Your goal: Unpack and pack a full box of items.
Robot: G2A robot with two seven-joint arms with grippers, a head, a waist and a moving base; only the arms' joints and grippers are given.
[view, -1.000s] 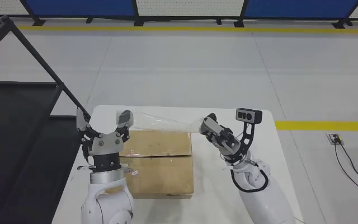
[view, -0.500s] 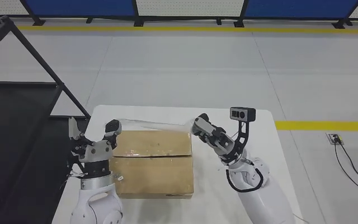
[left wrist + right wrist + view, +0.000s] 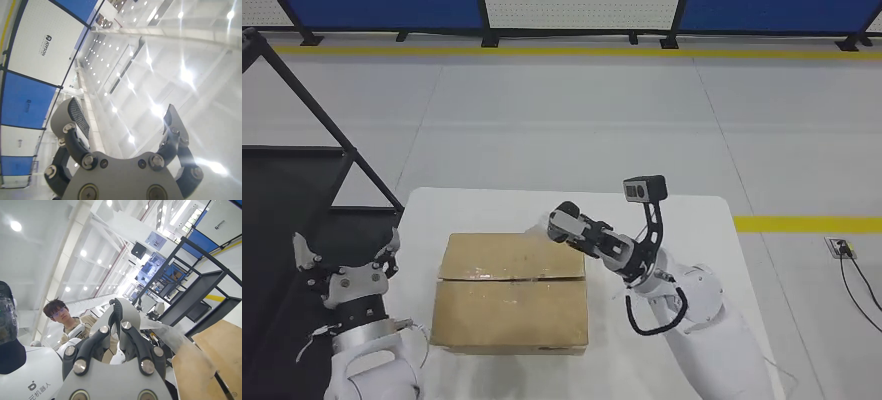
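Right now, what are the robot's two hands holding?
Left gripper: open, empty.
Right gripper: shut on the clear tape strip.

**Plain brown box, white table, grey-and-black pincers**

The cardboard box (image 3: 512,290) beside the right pincer (image 3: 562,222) is plain tan brown, with a darker seam line across its top. The table (image 3: 682,215) under that pincer is flat white. A clear tape strip (image 3: 166,332) runs off from the right pincer's tips, cloudy grey-white and see-through. Both pincers have pale grey fingers on black links with silver pins, and the left pincer (image 3: 122,106) shows a black ribbed pad (image 3: 79,117). Beyond the pincers the floor (image 3: 572,110) is pale grey with yellow lines (image 3: 807,224), closed off by blue and white dotted panels (image 3: 382,12). A rack (image 3: 292,200) past the left pincer is black.
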